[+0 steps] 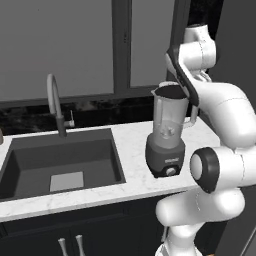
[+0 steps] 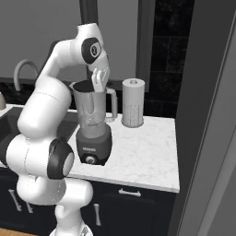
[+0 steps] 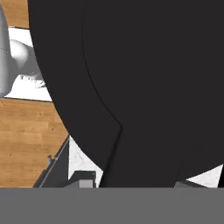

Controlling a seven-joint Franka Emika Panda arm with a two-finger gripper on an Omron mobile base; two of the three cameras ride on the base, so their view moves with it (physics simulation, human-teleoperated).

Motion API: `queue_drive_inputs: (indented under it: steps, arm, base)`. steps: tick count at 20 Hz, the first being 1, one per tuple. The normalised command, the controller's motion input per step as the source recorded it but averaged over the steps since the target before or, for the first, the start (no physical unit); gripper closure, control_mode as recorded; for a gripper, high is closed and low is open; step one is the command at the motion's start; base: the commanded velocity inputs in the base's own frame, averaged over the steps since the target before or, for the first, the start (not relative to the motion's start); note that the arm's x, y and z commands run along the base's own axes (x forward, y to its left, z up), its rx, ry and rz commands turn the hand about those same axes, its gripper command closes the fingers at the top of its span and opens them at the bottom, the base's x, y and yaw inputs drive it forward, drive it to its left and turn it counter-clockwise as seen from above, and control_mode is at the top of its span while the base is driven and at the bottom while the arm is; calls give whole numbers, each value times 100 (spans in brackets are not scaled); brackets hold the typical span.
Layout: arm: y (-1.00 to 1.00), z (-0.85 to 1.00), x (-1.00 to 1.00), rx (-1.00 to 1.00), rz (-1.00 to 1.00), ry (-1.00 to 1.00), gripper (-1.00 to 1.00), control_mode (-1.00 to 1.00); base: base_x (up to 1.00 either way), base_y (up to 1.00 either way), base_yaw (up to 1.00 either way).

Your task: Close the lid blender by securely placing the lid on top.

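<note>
A: Tool (image 2: 99, 82) status?

B: Seen in the right base view, pointed down at the rim of the blender (image 2: 93, 123). The lid (image 3: 144, 83) is seen close up in the hand view as a broad black disc, directly under the hand. The fingers are set wide apart, prob. closed on the lid, but actual contact isn't shown, so a grip can't be confirmed.

A: Lid position rel. to the jar?

B: In the left base view a dark disc (image 1: 171, 91) is seen at the jar mouth, level w/ the rim. Whether it is fully seated or just above can't be told.

A: Blender location?

B: It is stood upright on the white marbled tabletop (image 2: 147, 150), dark grey base w/ silver knob facing the robot. In the left base view the jar handle is at approx. 3 o'clock of the jar.

A: What else is around?

B: A sink (image 1: 60, 167) is set into the tabletop at 9 o'clock of the blender in the left base view, w/ a curved grey faucet (image 1: 56, 102) behind it at approx. 10 o'clock. In the right base view a paper towel roll (image 2: 132, 109) is stood at approx. 2 o'clock of the blender, near but not touching. Dark windows are seen behind, at 12 o'clock.
</note>
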Motion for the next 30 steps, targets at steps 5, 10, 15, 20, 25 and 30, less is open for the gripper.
queue_drive_inputs:
  steps: [5, 10, 15, 20, 25, 30]
  arm:
    - [0, -50, -32, -3, 0, -11, 100, -100]
    - [0, -24, -6, 1, 0, -18, 100, -100]
    - [0, -20, -9, 6, 0, -17, 100, -100]
    - [0, 0, 0, -1, 0, 0, 100, -100]
    - [0, -7, 1, -10, 0, 16, 100, -100]
    - [0, -8, 0, -1, 0, 10, 100, -100]
  base:
    - [0, 0, 0]
    - [0, 0, 0]
    - [0, 0, 0]
    - [0, 0, 0]
    - [0, 0, 0]
    - [0, 0, 0]
